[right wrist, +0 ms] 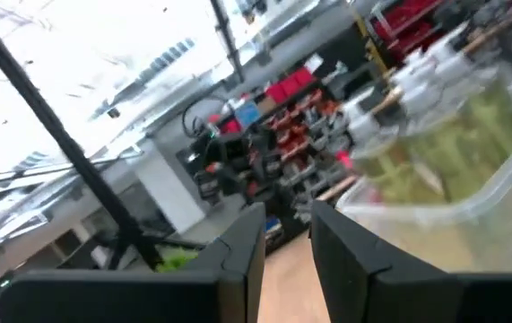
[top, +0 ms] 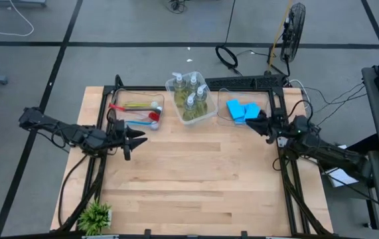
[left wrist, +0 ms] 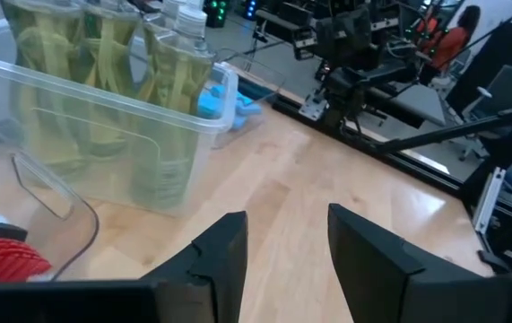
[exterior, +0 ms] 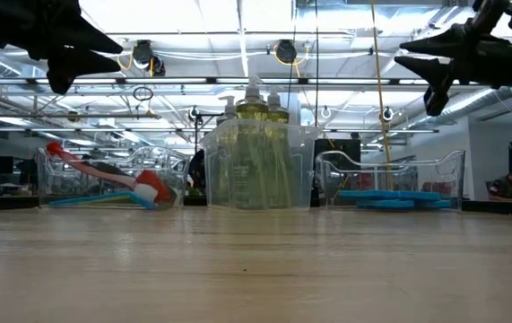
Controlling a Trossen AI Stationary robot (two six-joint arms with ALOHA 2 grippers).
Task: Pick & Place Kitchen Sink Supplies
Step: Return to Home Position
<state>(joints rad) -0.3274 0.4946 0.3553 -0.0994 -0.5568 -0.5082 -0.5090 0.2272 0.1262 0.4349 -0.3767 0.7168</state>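
While we hover above the desk (top: 196, 179), left tool (top: 139, 138) part open and right tool (top: 250, 123) mostly shut, both empty, the bottles (top: 191, 93), sponges (top: 241, 109) and brushes (top: 136, 113) sit binned along its far side. Retreating low, our right tool might clip the sponge bin (exterior: 457, 170).

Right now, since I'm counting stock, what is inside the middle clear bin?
The middle bin holds pump bottles of yellowish soap, standing upright; four pump tops show from above. The floor under them is covered.
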